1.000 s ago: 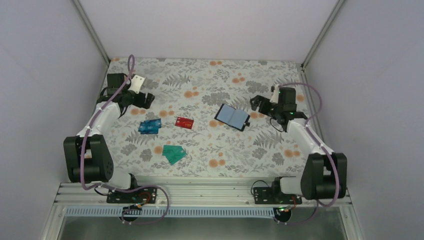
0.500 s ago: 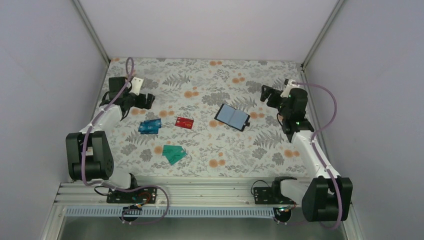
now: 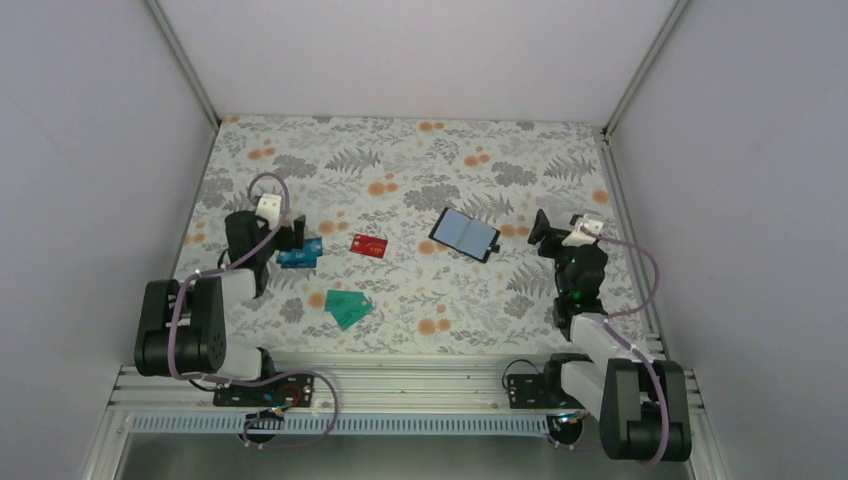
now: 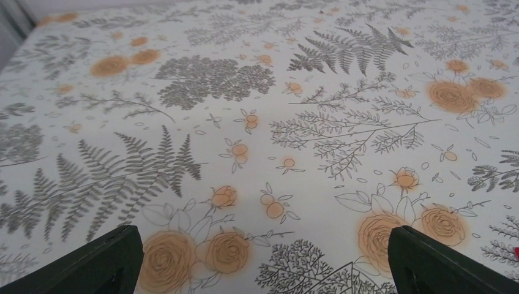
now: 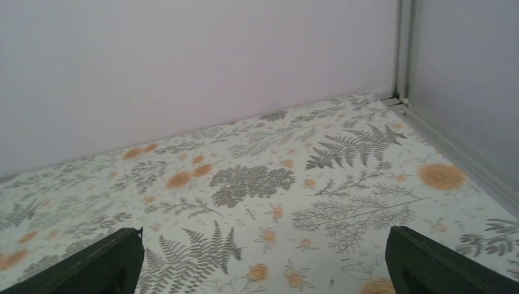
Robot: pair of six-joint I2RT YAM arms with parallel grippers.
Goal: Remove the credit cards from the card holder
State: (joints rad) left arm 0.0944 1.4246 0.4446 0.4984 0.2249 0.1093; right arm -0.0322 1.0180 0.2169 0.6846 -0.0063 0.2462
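Note:
The card holder lies open on the floral cloth, right of centre, its dark blue-grey inner face up. A red credit card lies flat to its left. Further left are two overlapping blue cards, and two overlapping teal-green cards lie nearer the front. My left gripper hovers at the blue cards' left end, open and empty. In the left wrist view its gripper frames only cloth. My right gripper is open, right of the holder and apart from it. The right wrist view shows its gripper empty.
Pale walls enclose the table on three sides, with a metal post in the far right corner. Both arm bases sit on the aluminium rail at the near edge. A purple cable loops off the right arm.
Both arms have moved. The left gripper came from the far left down to the blue cards. The right gripper swung to the right. No card or holder moved.

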